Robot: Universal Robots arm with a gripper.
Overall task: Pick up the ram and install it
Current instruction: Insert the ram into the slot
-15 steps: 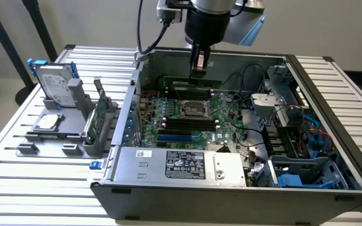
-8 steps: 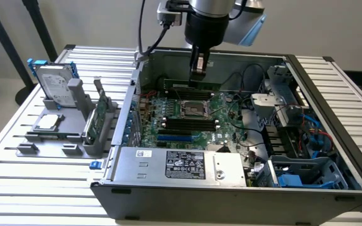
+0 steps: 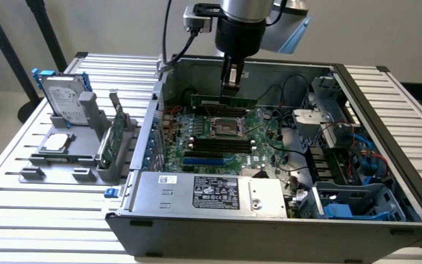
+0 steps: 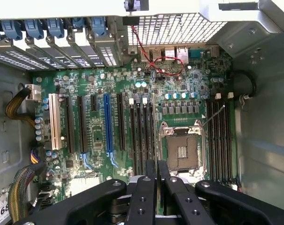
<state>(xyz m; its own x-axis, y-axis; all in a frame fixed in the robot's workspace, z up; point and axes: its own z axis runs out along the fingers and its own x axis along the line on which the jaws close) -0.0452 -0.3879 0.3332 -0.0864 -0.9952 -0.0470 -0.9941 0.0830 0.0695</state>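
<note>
Computer case [image 3: 270,236]: is being viewed with its side open; the CPU socket [image 3: 226,127] is lying mid-board.
Motherboard [image 3: 189,122]: black memory slots [image 3: 222,144] are being shown just beside the socket.
Gripper [image 3: 231,92]: its jaws are being pressed together on the ram [image 3: 207,101].
Ram: is being held in the air just beyond the socket, long axis level and parallel to the slots, contact edge pointing down.
Risk: a skewed seating is probably being risked if the stick is off the slot line; the notch side cannot be told.
</note>
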